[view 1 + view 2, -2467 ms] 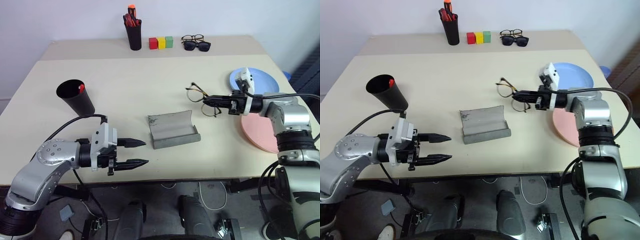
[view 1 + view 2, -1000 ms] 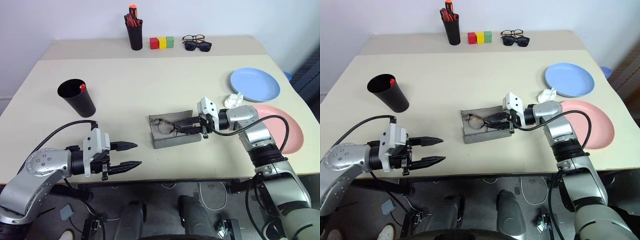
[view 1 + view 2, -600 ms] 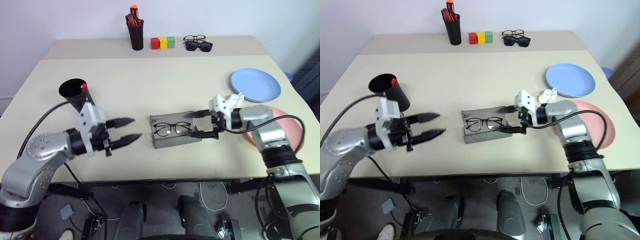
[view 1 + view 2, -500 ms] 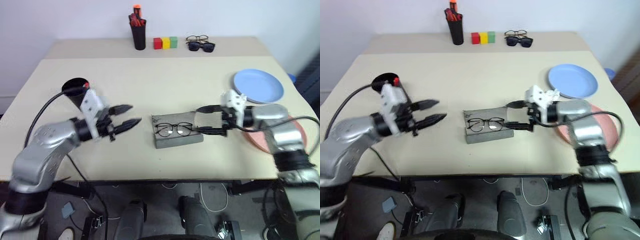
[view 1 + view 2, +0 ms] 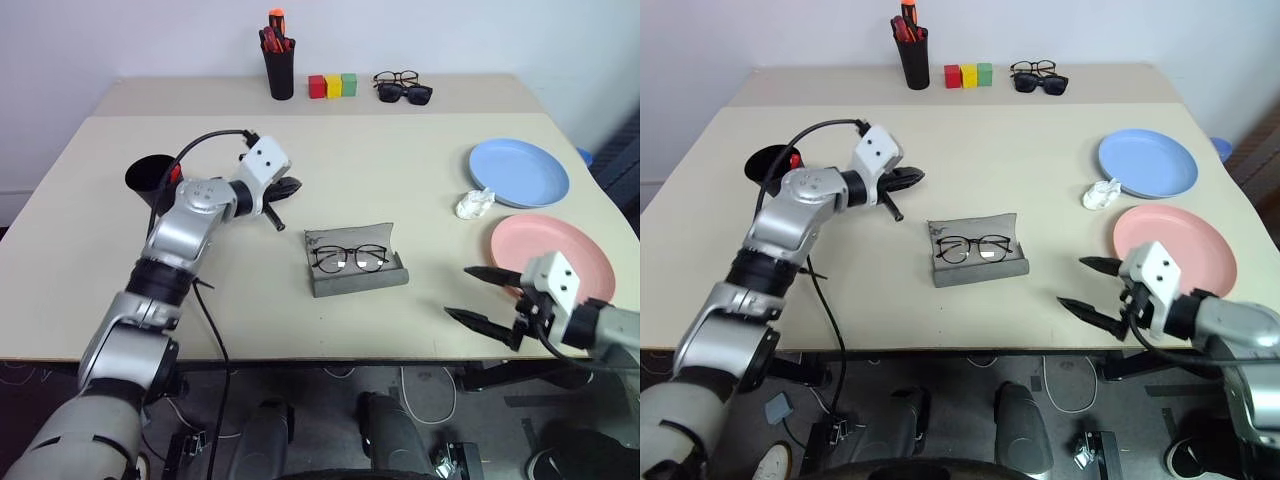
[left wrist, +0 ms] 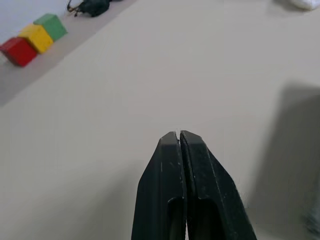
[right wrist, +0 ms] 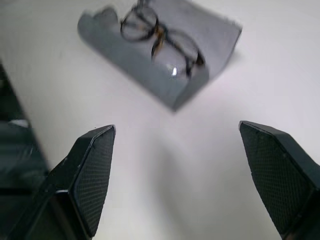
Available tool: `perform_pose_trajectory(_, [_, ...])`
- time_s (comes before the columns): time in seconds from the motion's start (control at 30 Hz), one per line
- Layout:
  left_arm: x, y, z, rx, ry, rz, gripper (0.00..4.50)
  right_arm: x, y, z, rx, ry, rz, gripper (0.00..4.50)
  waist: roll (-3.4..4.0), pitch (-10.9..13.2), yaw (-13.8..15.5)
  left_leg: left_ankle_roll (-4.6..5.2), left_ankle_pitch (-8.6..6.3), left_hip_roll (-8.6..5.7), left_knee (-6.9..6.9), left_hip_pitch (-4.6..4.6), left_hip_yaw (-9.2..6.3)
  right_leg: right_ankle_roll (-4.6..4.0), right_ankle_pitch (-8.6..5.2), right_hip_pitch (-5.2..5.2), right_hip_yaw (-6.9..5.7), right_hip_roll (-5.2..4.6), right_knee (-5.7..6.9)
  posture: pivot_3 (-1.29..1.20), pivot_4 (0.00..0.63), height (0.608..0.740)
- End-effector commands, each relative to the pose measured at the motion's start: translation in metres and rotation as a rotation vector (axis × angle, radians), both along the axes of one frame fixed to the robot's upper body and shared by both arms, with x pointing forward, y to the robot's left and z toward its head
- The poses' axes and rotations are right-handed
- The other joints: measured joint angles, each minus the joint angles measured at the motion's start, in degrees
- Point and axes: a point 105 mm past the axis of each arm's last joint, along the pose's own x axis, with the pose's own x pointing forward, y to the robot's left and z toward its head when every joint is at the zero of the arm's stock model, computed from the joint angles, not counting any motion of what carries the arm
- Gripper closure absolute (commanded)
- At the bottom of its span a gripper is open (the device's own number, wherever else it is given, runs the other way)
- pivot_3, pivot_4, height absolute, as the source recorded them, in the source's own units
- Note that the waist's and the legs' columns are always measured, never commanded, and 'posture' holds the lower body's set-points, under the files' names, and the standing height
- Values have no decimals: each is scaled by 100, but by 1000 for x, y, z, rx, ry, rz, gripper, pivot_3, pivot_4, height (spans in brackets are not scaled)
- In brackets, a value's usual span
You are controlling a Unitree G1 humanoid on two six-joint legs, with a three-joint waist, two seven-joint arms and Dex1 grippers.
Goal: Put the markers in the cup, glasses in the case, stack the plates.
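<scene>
The thin wire-framed glasses [image 5: 347, 260] lie inside the open grey case [image 5: 358, 284] at the table's middle, also seen as glasses [image 7: 161, 41] in the right wrist view. My right gripper [image 5: 457, 291] hangs open and empty near the front edge, right of the case and in front of the pink plate [image 5: 553, 252]. The blue plate [image 5: 520, 172] lies apart behind it. My left gripper [image 5: 290, 188] is shut on nothing, above the table between the black cup [image 5: 146, 180] and the case. A red marker cap [image 5: 175, 172] shows at the cup's rim.
A crumpled white tissue [image 5: 474, 203] lies between the plates. At the back edge stand a black pen holder [image 5: 281, 68] with red-topped pens, three coloured blocks [image 5: 333, 85], and dark sunglasses [image 5: 406, 94] with another pair of spectacles.
My right gripper laid the glasses in the case, opened, and drew back toward the front right edge. My left gripper swung forward past the cup and shut.
</scene>
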Motion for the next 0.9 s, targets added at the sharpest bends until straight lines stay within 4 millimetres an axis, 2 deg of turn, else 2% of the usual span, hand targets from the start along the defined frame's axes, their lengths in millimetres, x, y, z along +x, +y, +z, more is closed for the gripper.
perform_pose_trajectory(0.03, [11, -8, -1, 98, -16, -62, 4456, -11, -5, 12, -42, -94, -15, 474, -2, 1, 5, 0, 0, 0, 0, -1, 0, -1, -1, -1, 0, 0, -1, 0, 150, 740])
perform_pose_trajectory(0.23, [6, -34, -11, 181, 58, -270, 4456, -27, -16, 8, -55, -113, -114, 474, -8, 5, 20, 0, -1, 0, -6, -12, -1, 11, 1, -6, -1, 0, -11, 0, 150, 740])
perform_pose_trajectory(0.33, [-4, -44, -17, 182, 148, -372, 4456, -32, -19, 7, -52, -121, -154, 474, -13, 7, 19, 1, -2, 0, -8, -14, -1, 17, 3, -8, -1, -1, -13, 0, 150, 740])
perform_pose_trajectory(0.47, [-28, -54, -25, 206, 283, -569, 4456, -36, -22, 8, -52, -134, -197, 474, -16, 9, 10, 2, -2, 0, -8, -11, 0, 0, -7, -7, -1, -1, -12, 0, 150, 740])
perform_pose_trajectory(0.63, [-60, -55, -31, 235, 415, -783, 4456, -38, -24, 10, -50, -147, -233, 474, -16, 9, 2, 2, -2, 0, -7, -9, -1, -3, -8, -5, -1, -1, -9, 0, 150, 740])
perform_pose_trajectory(0.77, [-77, -54, -37, 245, 444, -839, 4456, -37, -25, 11, -46, -149, -248, 474, -14, 8, -5, 3, -3, 2, -9, -8, -3, -5, -7, -4, 0, -1, -6, 0, 150, 740])
perform_pose_trajectory(0.9, [-96, -50, -59, 294, 478, -865, 4456, -28, -24, 9, -38, -138, -267, 474, -10, 6, 11, 3, -2, 2, -5, -4, -4, -7, -7, -1, 0, -1, 0, 0, 150, 740])
